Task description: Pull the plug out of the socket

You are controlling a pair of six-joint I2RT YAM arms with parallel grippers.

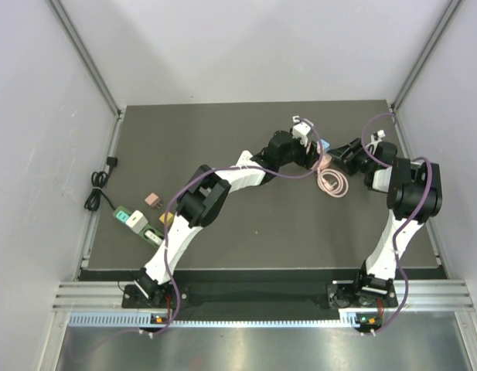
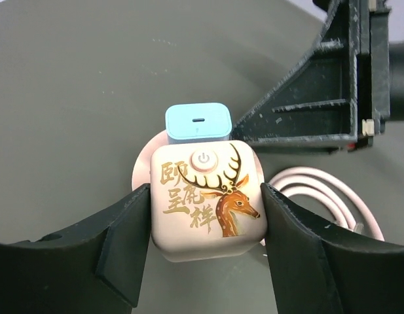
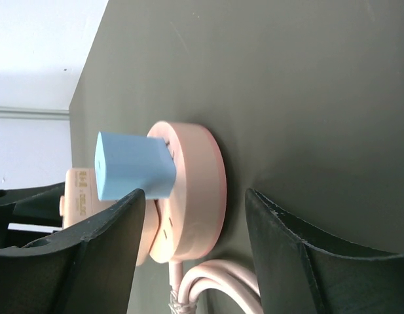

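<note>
Straddles the deer-printed cube (image 2: pixel 205 219) with the left pincer (image 2: pixel 205 196), blue plug (image 2: pixel 197 122) at its 12 o'clock, pink round socket (image 2: pixel 144 163) mostly hidden beneath. Straddles that socket with the right pincer (image 3: pixel 195 196) partly open, holding nothing. Mostly hides plug and socket under both pincers, at 1 o'clock on the table (image 1: pixel 223 139), overhead.

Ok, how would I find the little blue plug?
On the dark table, toward its far right side, lies a round pink socket. Two blocks sit on it. The blue plug is the plain sky-blue one, next to the cream cube with a deer picture.
</note>
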